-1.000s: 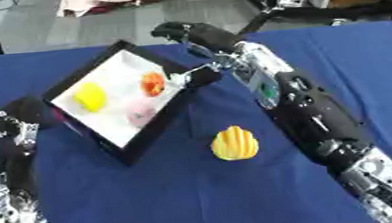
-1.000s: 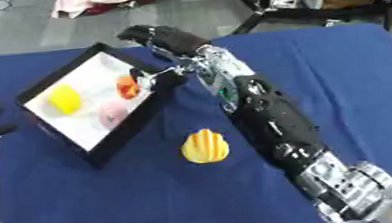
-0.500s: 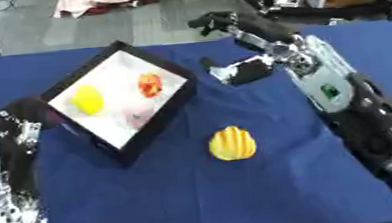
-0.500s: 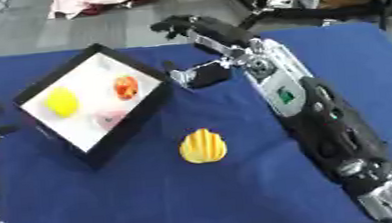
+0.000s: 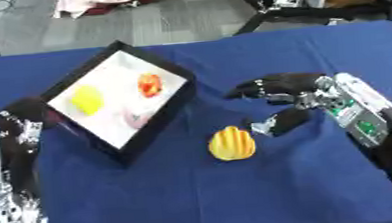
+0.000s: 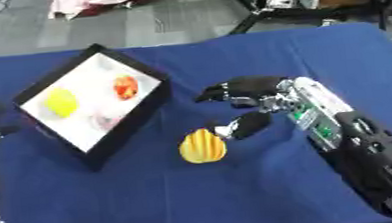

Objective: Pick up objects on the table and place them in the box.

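A yellow ridged object (image 5: 232,143) is seen lying on the blue table (image 5: 241,200), just beside and to the left of the robot's right hand (image 5: 288,101), whose fingers are spread and gently curved with nothing held (the thumb tip is poised closest to the object, though contact cannot be made out). The black-rimmed box (image 5: 116,102), already loaded with a yellow item (image 5: 85,99), an orange-red item (image 5: 150,84) and a pale pink item (image 5: 137,119), is set to the object's upper left, near but apart from it. The step in hand is judged to be the grasp of the yellow object: it is best done if the open hand is brought down over the object so that thumb and fingers are placed on opposite sides before being closed, since a rounded shape could be nudged away by a one-sided touch. The left hand can be seen in both views, along the left edge.
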Robot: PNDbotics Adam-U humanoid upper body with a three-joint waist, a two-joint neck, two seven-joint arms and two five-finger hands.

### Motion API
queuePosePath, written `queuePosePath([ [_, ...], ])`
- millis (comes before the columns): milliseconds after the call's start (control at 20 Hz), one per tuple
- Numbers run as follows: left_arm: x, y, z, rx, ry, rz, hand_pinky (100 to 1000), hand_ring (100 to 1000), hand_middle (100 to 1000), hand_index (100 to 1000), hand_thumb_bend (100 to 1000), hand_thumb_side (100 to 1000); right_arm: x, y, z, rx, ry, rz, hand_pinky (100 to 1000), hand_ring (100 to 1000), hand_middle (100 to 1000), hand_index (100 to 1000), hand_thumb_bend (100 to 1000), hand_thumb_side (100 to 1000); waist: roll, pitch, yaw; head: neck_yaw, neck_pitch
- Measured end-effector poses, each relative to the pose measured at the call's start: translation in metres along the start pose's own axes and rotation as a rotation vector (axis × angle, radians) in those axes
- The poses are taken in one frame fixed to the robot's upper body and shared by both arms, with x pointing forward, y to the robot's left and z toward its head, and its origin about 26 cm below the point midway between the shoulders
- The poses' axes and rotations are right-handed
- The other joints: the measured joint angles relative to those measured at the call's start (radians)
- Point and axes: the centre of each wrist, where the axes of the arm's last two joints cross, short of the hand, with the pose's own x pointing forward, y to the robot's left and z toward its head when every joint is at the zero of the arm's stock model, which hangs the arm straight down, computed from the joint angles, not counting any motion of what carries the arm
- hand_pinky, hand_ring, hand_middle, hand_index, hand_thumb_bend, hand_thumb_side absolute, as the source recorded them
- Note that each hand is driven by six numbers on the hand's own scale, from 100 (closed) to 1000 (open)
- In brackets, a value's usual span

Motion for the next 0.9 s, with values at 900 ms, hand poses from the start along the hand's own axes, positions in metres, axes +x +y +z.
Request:
queuePosePath([
  [900,0.000,0.000,0.000,0.000,0.000,0.000,620,852,580,685,775,579,-0.002,0.025,-0.013,0.106,-0.010,0.101,944,887,876,979,100,818,0.000,0.000,0.002,0.000,0.000],
])
